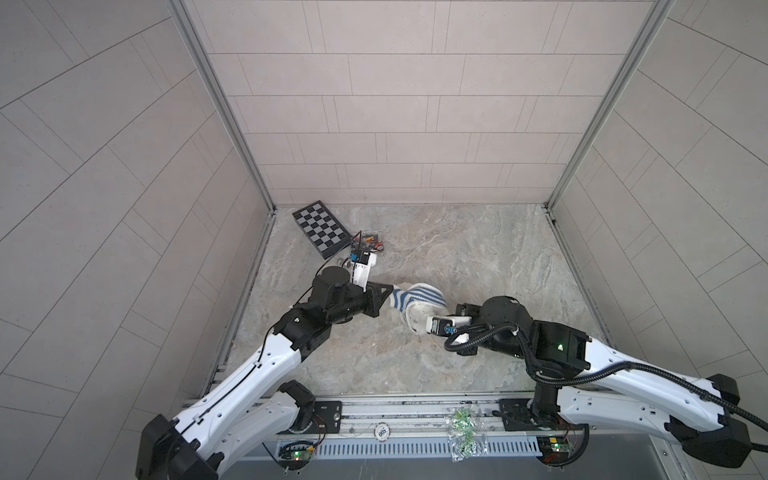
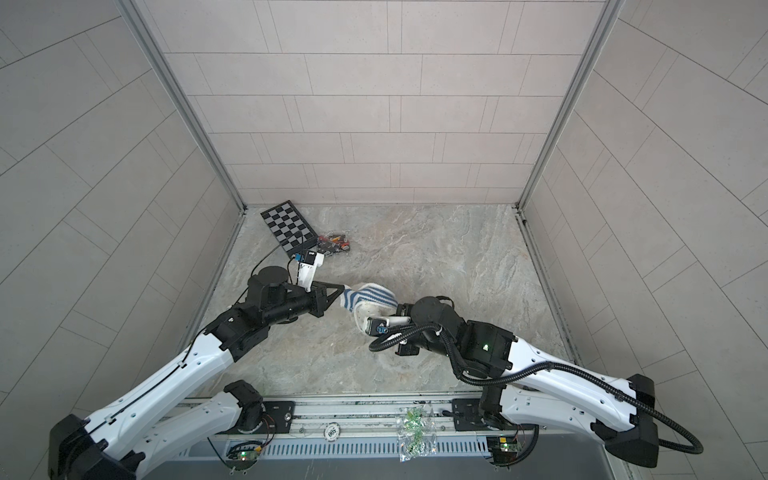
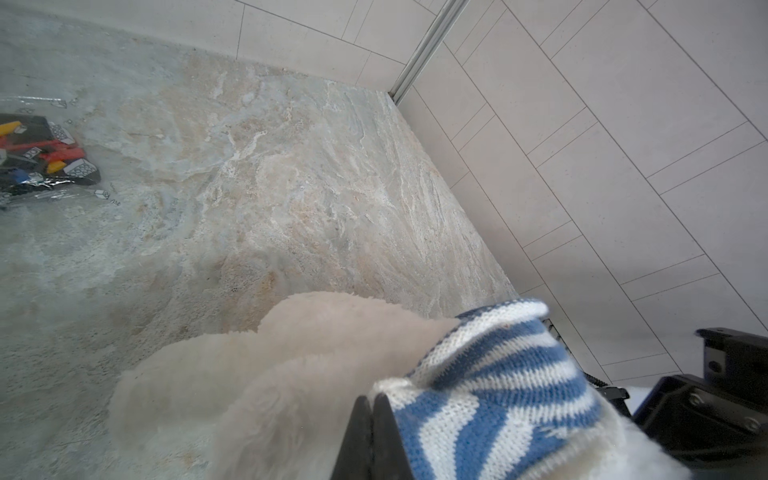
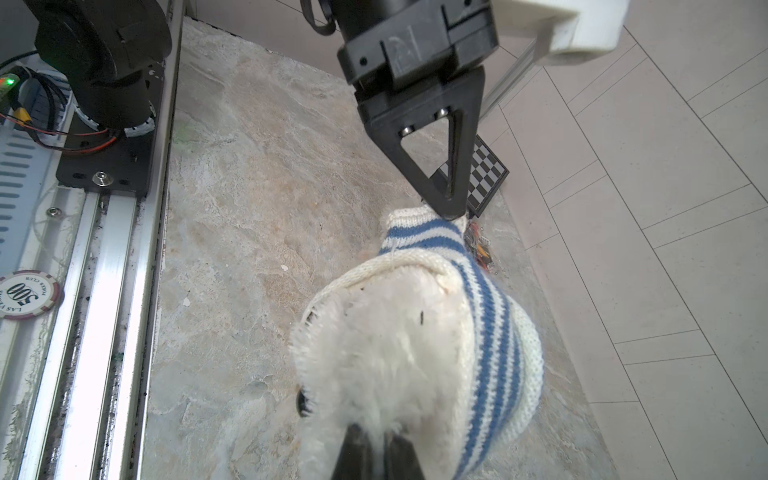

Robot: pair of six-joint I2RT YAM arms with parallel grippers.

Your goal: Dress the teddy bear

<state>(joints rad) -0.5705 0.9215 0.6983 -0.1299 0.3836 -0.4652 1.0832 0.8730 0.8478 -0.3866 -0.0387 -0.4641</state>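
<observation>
White plush first: the teddy bear [image 4: 374,353] is mid-table between your two arms. Its face pokes out of the striped knit shirt [image 4: 490,332], which bunches round its body. Your biggest risk is a hard pull in opposite directions. The right grip is only on loose fur by the face and could slip off. The knit could also stretch, or ride back over the head instead of settling down the body. A limb may be trapped inside too, since no paw shows through the sleeve. Your right gripper [image 4: 374,434], nearer the front rail, is clenched on the bear's fur. Farther out, your left gripper [image 3: 371,401] is pinched tight on the white cuff edge of the shirt, with no gap between its jaws. Beyond it, toward the back corner, a chessboard [image 1: 321,228] and a bag of small coloured pieces [image 1: 370,242] lie close enough for the left wrist to brush.
</observation>
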